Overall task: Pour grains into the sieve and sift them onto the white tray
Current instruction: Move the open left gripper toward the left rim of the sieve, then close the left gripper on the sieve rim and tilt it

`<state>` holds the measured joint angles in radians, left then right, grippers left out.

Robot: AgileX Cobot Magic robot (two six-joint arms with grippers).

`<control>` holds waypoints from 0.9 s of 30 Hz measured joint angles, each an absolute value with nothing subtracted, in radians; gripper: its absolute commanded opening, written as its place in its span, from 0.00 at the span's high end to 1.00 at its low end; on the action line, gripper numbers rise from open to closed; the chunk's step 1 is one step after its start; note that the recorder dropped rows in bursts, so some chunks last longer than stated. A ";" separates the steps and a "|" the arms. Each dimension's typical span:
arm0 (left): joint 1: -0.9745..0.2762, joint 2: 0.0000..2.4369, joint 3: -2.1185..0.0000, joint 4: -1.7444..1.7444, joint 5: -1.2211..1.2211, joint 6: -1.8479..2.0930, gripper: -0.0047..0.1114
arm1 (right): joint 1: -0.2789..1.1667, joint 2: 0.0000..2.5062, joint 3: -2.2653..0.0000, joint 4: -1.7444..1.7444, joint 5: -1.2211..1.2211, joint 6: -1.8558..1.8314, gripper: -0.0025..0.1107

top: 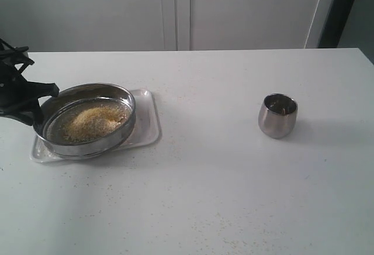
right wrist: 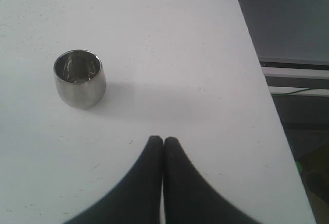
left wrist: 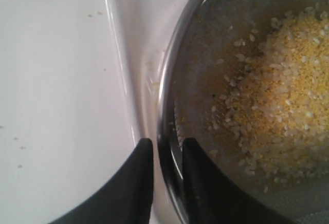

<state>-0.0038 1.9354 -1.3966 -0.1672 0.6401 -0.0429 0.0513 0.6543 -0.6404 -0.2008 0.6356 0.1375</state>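
The sieve (top: 124,133), a wide steel ring with a mesh bottom, rests on the white tray (top: 149,120) at the table's left. A mound of yellow and pale grains (top: 93,120) lies in it. My left gripper (top: 47,104) is at the sieve's left edge. In the left wrist view its jaws (left wrist: 168,144) stand open astride the sieve rim (left wrist: 165,106), one finger inside over the mesh near the grains (left wrist: 282,95), the other outside over the tray (left wrist: 131,54), with a gap beside the rim. My right gripper (right wrist: 163,141) is shut and empty above the table.
A small rounded steel cup (top: 277,115) stands upright on the right half of the table, also in the right wrist view (right wrist: 79,80), apart from the right gripper. Stray grains dot the tabletop (top: 204,226). The table's right edge (right wrist: 267,111) is close to the right gripper.
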 measured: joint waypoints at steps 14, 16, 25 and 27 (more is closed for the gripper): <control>-0.004 1.985 -1.404 -0.185 0.616 -0.043 0.73 | 0.051 0.654 -0.640 -0.201 0.636 0.137 0.98; -0.004 1.985 -1.404 -0.187 0.613 -0.043 0.73 | 0.051 0.654 -0.640 -0.201 0.636 0.137 0.98; -0.004 1.998 -1.404 -0.191 0.607 -0.043 0.73 | 0.051 0.654 -0.640 -0.201 0.636 0.137 0.98; -0.004 2.004 -1.404 -0.193 0.607 -0.043 0.73 | 0.051 0.654 -0.640 -0.201 0.636 0.137 0.98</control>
